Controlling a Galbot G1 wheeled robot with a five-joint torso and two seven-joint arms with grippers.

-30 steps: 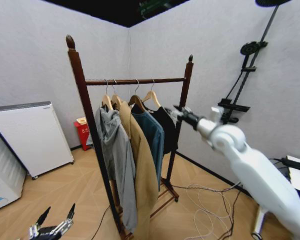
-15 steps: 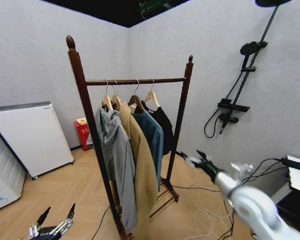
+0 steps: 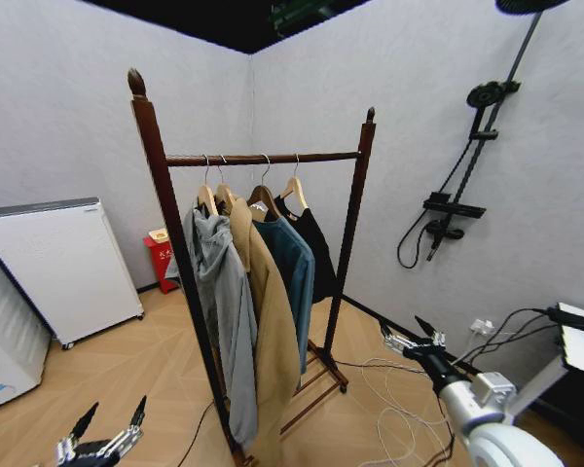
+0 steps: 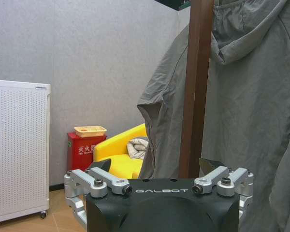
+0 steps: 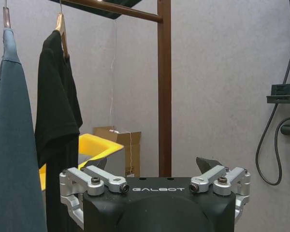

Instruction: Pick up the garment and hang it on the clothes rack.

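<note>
The garment (image 3: pixel 317 255), a short black top on a light wooden hanger (image 3: pixel 293 187), hangs at the far right end of the clothes rack (image 3: pixel 350 224), free of both grippers. In the right wrist view the garment (image 5: pixel 57 121) hangs from the bar (image 5: pixel 117 7) beside the post (image 5: pixel 164 87). My right gripper (image 3: pixel 409 337) is low and to the right of the rack, open and holding nothing; in its own view the right gripper (image 5: pixel 154 168) stands apart from the garment. My left gripper (image 3: pixel 105 428) rests open at the height of the hanging clothes, left of the rack.
A grey hoodie (image 3: pixel 222 311), a tan coat (image 3: pixel 273 341) and a teal-blue jacket (image 3: pixel 297 268) share the bar. A white appliance (image 3: pixel 63 268) and red box (image 3: pixel 161 258) stand at the left wall. Cables (image 3: pixel 399 399) lie on the floor; a shower fixture (image 3: pixel 457 195) is on the right wall.
My right arm has dropped from beside the black garment at hanger height to low on the right, fingers open. The garment stays on the bar. The left arm has not moved.
</note>
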